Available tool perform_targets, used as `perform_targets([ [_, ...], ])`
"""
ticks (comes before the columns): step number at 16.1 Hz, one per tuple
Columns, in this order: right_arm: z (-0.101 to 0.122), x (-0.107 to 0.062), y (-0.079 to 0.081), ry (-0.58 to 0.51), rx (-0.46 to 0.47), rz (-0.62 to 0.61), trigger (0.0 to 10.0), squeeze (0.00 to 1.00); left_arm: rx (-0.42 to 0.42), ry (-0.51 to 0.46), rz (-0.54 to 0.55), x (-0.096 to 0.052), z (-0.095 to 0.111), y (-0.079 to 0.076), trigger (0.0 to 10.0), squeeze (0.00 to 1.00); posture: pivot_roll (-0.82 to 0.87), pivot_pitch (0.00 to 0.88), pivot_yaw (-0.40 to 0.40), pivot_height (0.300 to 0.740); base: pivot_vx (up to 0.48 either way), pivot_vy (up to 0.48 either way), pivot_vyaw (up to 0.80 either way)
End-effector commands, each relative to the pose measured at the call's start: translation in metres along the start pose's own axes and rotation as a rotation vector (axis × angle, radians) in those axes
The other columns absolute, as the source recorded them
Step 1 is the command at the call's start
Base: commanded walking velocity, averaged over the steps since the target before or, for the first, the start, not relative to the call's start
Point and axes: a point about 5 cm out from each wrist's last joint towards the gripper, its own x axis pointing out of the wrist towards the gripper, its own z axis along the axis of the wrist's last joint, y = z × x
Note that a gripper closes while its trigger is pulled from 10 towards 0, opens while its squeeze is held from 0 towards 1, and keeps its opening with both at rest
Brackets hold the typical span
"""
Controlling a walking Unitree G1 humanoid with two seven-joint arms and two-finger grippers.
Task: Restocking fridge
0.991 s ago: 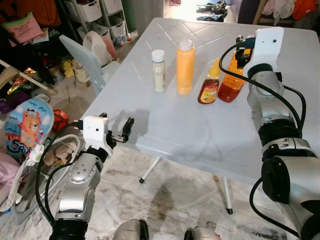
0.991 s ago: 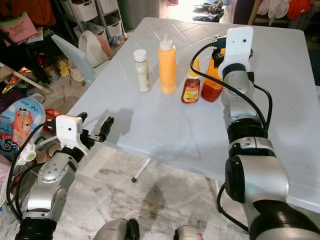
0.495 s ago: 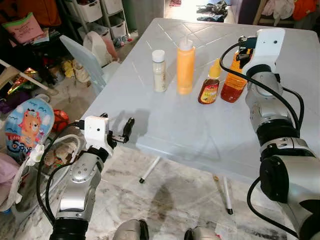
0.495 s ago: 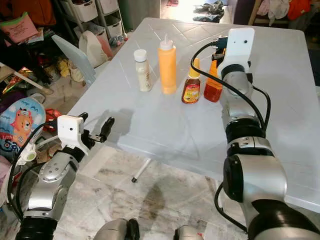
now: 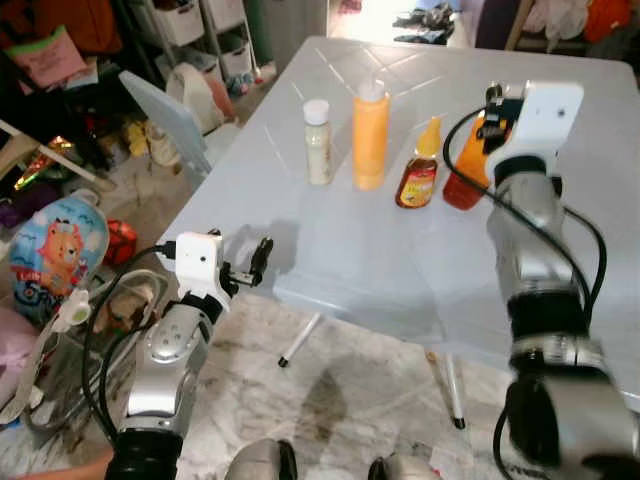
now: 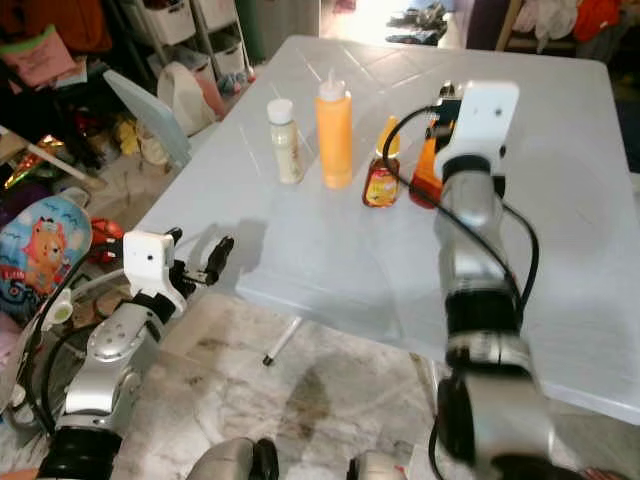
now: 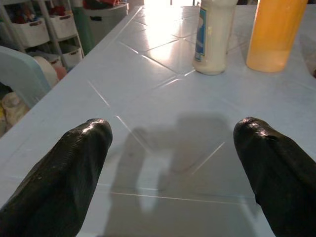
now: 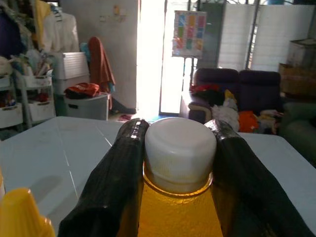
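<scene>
The robot's two arms are built of silver, rounded metal segments joined by dark ring-shaped joints, with black cables looping loosely along each forearm. A white, boxy camera housing sits at each wrist, ahead of the left gripper (image 5: pixel 252 262) and right gripper (image 8: pixel 178 148), each made of two long, glossy black fingers (image 7: pixel 59 177) with rounded tips. Two grey, rounded feet show at the bottom of the head views.
</scene>
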Motion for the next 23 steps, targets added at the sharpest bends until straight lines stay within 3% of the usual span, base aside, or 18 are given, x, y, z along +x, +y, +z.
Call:
perform_targets([
  [1,-0.006,-0.005,0.003,0.042,-0.007,0.001,0.0,0.0,0.005,0.008,-0.002,0.0,-0.002,0.002,10.0,0.0,-0.02,0.039,0.066,0.74,0.0,0.0,0.0],
  [2,-0.012,-0.021,0.0,0.094,-0.001,-0.036,0.0,0.0,-0.002,0.013,-0.015,0.001,-0.004,0.0,10.0,0.0,-0.03,0.021,0.067,0.74,0.0,0.0,0.0],
  [3,-0.014,-0.027,-0.002,0.12,0.003,-0.052,2.7,0.0,-0.005,0.014,-0.019,0.003,-0.004,-0.001,10.0,0.0,-0.04,0.015,0.067,0.74,0.0,0.0,0.0],
  [4,-0.015,-0.03,-0.004,0.131,-0.012,-0.062,2.7,0.0,-0.006,0.013,-0.021,0.003,-0.004,-0.002,10.0,0.0,-0.04,0.011,0.067,0.74,0.0,0.0,0.0],
  [5,-0.009,-0.033,-0.003,0.132,0.003,-0.07,9.6,0.0,-0.008,0.011,-0.024,0.005,-0.005,-0.003,10.0,0.0,-0.04,0.0,0.068,0.74,0.0,0.0,0.0],
  [11,0.003,-0.037,0.014,0.119,0.03,-0.019,10.0,0.0,-0.003,0.01,-0.019,0.005,-0.009,-0.004,10.0,0.0,-0.04,0.0,0.072,0.74,0.0,0.0,0.0],
  [12,0.002,-0.037,0.018,0.12,-0.011,-0.022,10.0,0.0,-0.002,0.01,-0.019,0.005,-0.01,-0.004,10.0,0.0,-0.05,0.0,0.073,0.74,0.0,0.0,0.0],
  [14,0.002,-0.045,0.029,0.053,-0.006,0.101,10.0,0.0,-0.004,0.005,-0.011,0.01,-0.008,-0.004,10.0,0.0,-0.05,0.0,0.07,0.74,0.0,0.0,0.0],
  [16,-0.004,-0.052,0.026,0.078,-0.013,0.1,10.0,0.0,-0.001,0.042,0.036,0.017,-0.007,-0.002,10.0,0.0,-0.05,0.0,0.065,0.74,0.0,0.0,0.0],
  [17,-0.008,-0.058,0.027,0.098,0.074,0.148,10.0,0.0,0.001,0.051,0.061,0.02,-0.007,-0.001,10.0,0.0,-0.05,0.0,0.06,0.74,0.0,0.0,0.0],
  [19,-0.023,-0.069,0.016,0.139,0.052,0.1,10.0,0.0,-0.015,0.035,0.11,0.025,-0.002,0.006,10.0,0.0,-0.06,0.0,0.054,0.74,0.0,0.0,0.0],
  [23,-0.022,-0.074,0.011,0.122,0.033,0.068,10.0,0.0,0.001,0.001,0.141,0.032,0.004,0.01,10.0,0.0,-0.07,0.0,0.049,0.74,0.0,0.0,0.0],
])
